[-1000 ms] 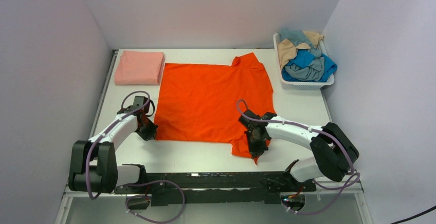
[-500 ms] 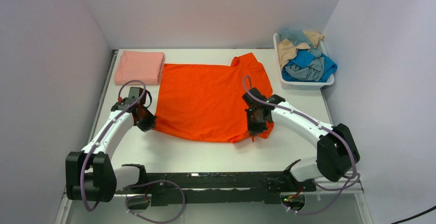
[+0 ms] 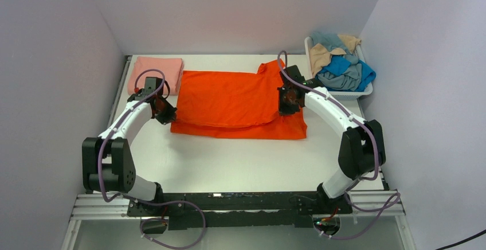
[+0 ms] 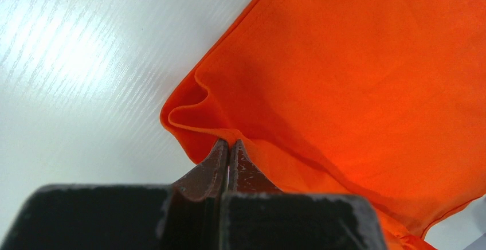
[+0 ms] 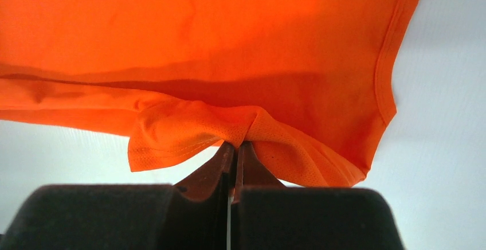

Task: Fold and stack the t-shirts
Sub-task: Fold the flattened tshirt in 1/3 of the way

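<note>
The orange t-shirt (image 3: 229,98) lies doubled on the table (image 3: 240,164), long axis 9-to-3 o'clock, sleeves toward 3. Left fingers (image 4: 215,165) and right fingers (image 5: 224,163) each pinch a corner.

Bright even overhead light, glare on the table (image 4: 63,43), soft shadows

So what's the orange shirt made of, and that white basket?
The orange shirt looks like soft, thin, matte knit cloth: it droops and creases, with tiny mesh dots near its stitched hem. The basket looks like stiff white plastic, probably, from its smooth rigid rim.
</note>
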